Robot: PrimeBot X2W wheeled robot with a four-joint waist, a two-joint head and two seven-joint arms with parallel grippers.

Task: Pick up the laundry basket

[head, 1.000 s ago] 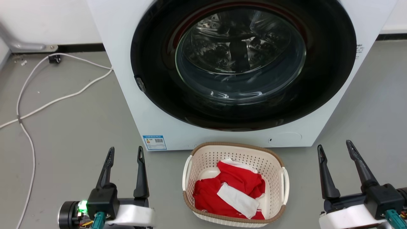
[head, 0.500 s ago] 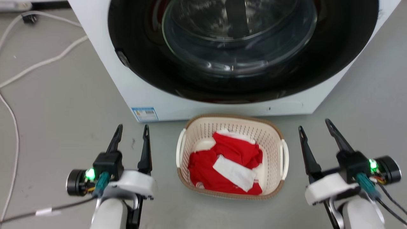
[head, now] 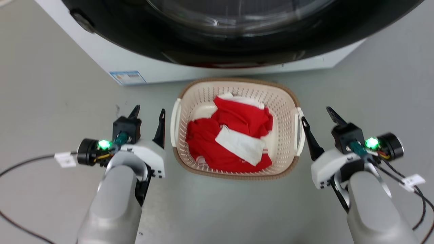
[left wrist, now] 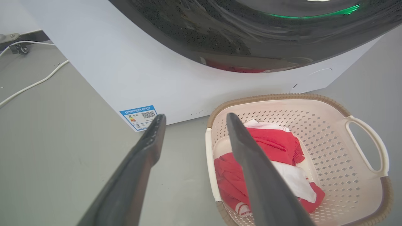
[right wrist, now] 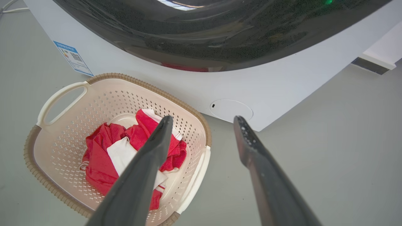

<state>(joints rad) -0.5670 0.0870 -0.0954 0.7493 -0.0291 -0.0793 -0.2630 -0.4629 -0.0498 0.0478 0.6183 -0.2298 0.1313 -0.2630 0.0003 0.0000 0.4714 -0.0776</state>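
Left gripper (head: 150, 109) had its fingers spread and empty, just off the left side of the laundry basket (head: 286, 112). Right gripper (head: 315, 114) was the same, with its inner finger just beside the basket's right side. The basket sat on the grey floor (head: 51, 84) between them, holding a red-and-white garment (head: 237, 125), directly in front of the washing machine (head: 169, 73).

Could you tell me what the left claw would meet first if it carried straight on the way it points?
Probably the washing machine, low down by its blue label; the left claw would pass beside the laundry basket. Depth unclear.
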